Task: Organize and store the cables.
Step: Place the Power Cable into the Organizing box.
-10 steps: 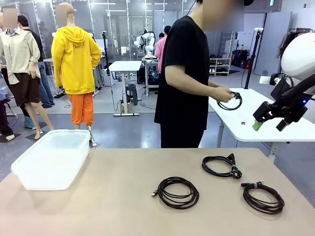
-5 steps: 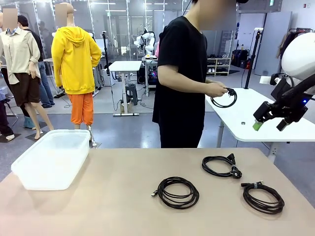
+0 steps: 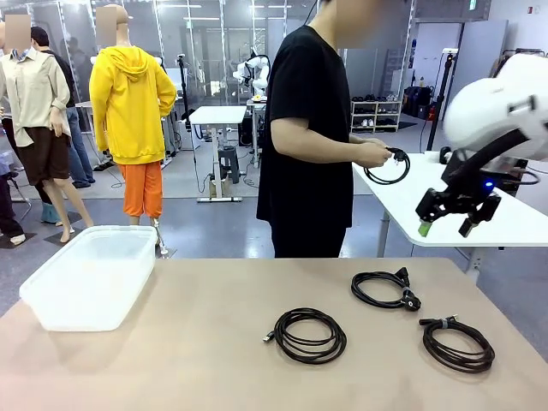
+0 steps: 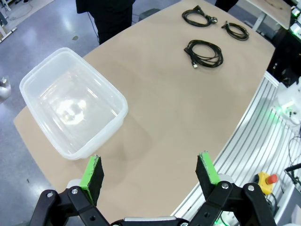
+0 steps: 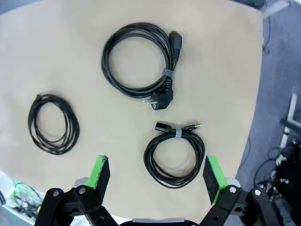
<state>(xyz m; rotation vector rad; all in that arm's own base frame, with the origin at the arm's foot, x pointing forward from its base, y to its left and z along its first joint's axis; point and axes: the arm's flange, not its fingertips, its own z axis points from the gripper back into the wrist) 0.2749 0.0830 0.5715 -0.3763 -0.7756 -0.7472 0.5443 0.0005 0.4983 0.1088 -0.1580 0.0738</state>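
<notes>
Three coiled black cables lie on the tan table: one in the middle (image 3: 340, 339), one with chunky plugs (image 3: 409, 300) farther right, and a tied one (image 3: 489, 351) near the right edge. Across the table a person holds another coiled cable (image 3: 385, 182) in both hands. My right gripper (image 3: 447, 221) hangs open in the air above the right-hand coils; from its wrist I look down on the plug cable (image 5: 160, 100), the tied coil (image 5: 178, 134) between its fingers and the thin coil (image 5: 74, 128) off to the left. My left gripper (image 4: 149, 165) is open, high over the table's near left.
A clear plastic bin (image 3: 86, 282) (image 4: 120, 101) stands at the table's left, also below my left gripper. A white side table (image 3: 411, 205) stands behind the right end. The table's near edge has an aluminium rail (image 4: 254, 127).
My right arm has swung left and down, closer over the right-hand coils. The person has shifted slightly left, still holding the coil.
</notes>
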